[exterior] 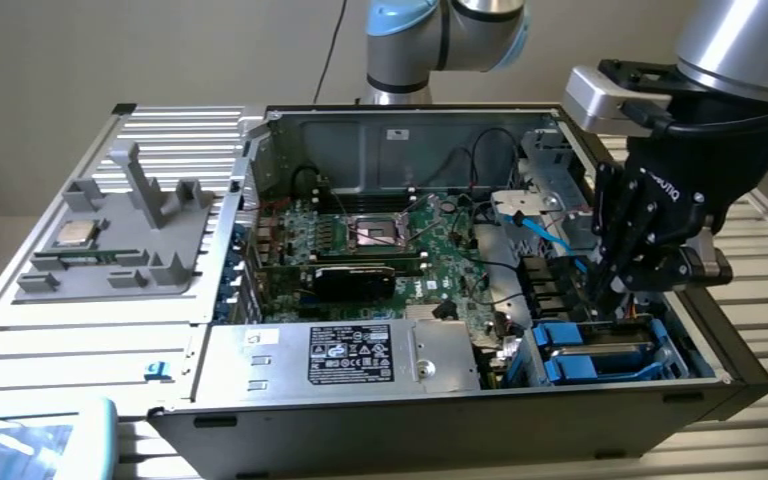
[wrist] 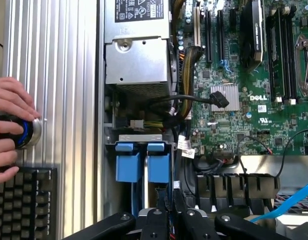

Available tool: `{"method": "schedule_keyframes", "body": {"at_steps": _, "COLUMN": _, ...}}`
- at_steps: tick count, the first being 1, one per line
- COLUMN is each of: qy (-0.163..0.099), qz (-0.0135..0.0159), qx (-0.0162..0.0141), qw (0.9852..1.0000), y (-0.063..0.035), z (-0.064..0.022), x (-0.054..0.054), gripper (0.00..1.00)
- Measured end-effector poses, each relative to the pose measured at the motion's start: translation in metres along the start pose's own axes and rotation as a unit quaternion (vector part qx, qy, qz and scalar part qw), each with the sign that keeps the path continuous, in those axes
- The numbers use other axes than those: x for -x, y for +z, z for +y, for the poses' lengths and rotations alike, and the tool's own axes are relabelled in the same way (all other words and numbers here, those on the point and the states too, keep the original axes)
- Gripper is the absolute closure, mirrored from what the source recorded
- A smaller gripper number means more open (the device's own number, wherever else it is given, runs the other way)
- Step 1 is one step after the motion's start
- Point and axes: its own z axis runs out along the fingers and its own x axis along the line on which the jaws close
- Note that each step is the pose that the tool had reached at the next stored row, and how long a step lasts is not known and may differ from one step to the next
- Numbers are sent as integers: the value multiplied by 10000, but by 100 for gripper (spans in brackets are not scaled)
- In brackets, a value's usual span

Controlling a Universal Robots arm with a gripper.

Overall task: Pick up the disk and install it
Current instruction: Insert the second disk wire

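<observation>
Closed end effector (exterior: 607, 300) hangs just above the disk (exterior: 598, 358); computer case (exterior: 398, 400) open.

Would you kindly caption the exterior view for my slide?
Gripper, shut, reaches down to the blue drive carriers in the open computer case.

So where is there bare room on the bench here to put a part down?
The ribbed bench is bare in front of the grey tray, left of the case in the exterior view. It is crowded inside the case, where the claw sits low over the blue carriers among cables.
</observation>
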Motion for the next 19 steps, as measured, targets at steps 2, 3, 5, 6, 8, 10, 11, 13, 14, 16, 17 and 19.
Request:
{"method": "schedule_keyframes", "body": {"at_steps": 2, "qy": 6, "qz": -8, "qx": -66, "qw": 10000, "y": 11, "z": 10, "x": -5, "gripper": 85}}
{"method": "schedule_keyframes", "body": {"at_steps": 3, "qy": 6, "qz": -9, "qx": -66, "qw": 10000, "y": 11, "z": 15, "x": -6, "gripper": 85}}
{"method": "schedule_keyframes", "body": {"at_steps": 5, "qy": 6, "qz": -10, "qx": -67, "qw": 10000, "y": 16, "z": 24, "x": -5, "gripper": 85}}
{"method": "schedule_keyframes", "body": {"at_steps": 6, "qy": 6, "qz": -13, "qx": -67, "qw": 10000, "y": 22, "z": 26, "x": -7, "gripper": 85}}
{"method": "schedule_keyframes", "body": {"at_steps": 8, "qy": 5, "qz": -46, "qx": -68, "qw": 10000, "y": 52, "z": 24, "x": -36, "gripper": 85}}
{"method": "schedule_keyframes", "body": {"at_steps": 10, "qy": 5, "qz": -80, "qx": -66, "qw": 9999, "y": 84, "z": 21, "x": -72, "gripper": 85}}
{"method": "schedule_keyframes", "body": {"at_steps": 11, "qy": 5, "qz": -92, "qx": -66, "qw": 9999, "y": 102, "z": 19, "x": -80, "gripper": 85}}
{"method": "schedule_keyframes", "body": {"at_steps": 13, "qy": 4, "qz": -124, "qx": -83, "qw": 9999, "y": 121, "z": 17, "x": -82, "gripper": 85}}
{"method": "schedule_keyframes", "body": {"at_steps": 14, "qy": 4, "qz": -145, "qx": -92, "qw": 9999, "y": 127, "z": 16, "x": -86, "gripper": 85}}
{"method": "schedule_keyframes", "body": {"at_steps": 16, "qy": 1, "qz": -194, "qx": -102, "qw": 9998, "y": 145, "z": 15, "x": -96, "gripper": 85}}
{"method": "schedule_keyframes", "body": {"at_steps": 17, "qy": 1, "qz": -211, "qx": -109, "qw": 9997, "y": 151, "z": 14, "x": -102, "gripper": 85}}
{"method": "schedule_keyframes", "body": {"at_steps": 19, "qy": 2, "qz": -248, "qx": -138, "qw": 9996, "y": 164, "z": 14, "x": -108, "gripper": 85}}
